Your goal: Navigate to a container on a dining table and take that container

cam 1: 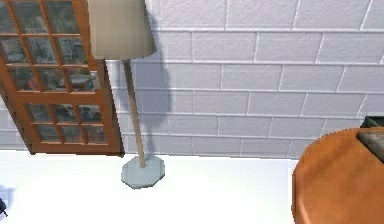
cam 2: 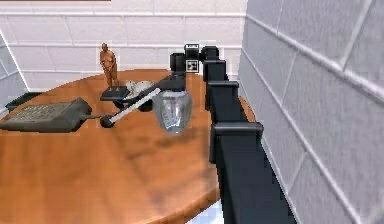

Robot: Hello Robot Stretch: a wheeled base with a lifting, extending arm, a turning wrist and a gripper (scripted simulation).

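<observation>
Arm side view: clear glass container (cam 2: 175,110) standing upright on round brown wooden table (cam 2: 90,170), toward the far side, just left of the dark square arm bar (cam 2: 240,160). Gripper (cam 2: 112,110) reaching leftward from the two white marked squares (cam 2: 181,63) at the bar's end. Thin fingers (cam 2: 130,108) slanting down-left over the tabletop, with the container back by the gripper's dark body rather than at the fingertips. Touching or just beside: can't tell. Jaw state: can't tell from these frames. Holding anything: can't tell either, with things standing on the table right at and behind the fingers. Also on the table here: small brown statue of a standing figure (cam 2: 107,65) on a dark base, beyond the fingers; flat dark grey slab (cam 2: 45,115) near the table's left edge. White brick wall (cam 2: 310,90) close along the right, behind the bar. Forward view: table as a curved brown edge (cam 1: 340,185) in the bottom right corner, brick wall (cam 1: 260,60) across the back. Extras there: floor lamp with cream shade (cam 1: 120,25), thin pole and round pale base on white floor (cam 1: 220,190); wooden door with small glass panes (cam 1: 50,80) at left, just beside the lamp. Small dark object (cam 1: 375,130) at the right edge above the table rim, too small to identify.
</observation>
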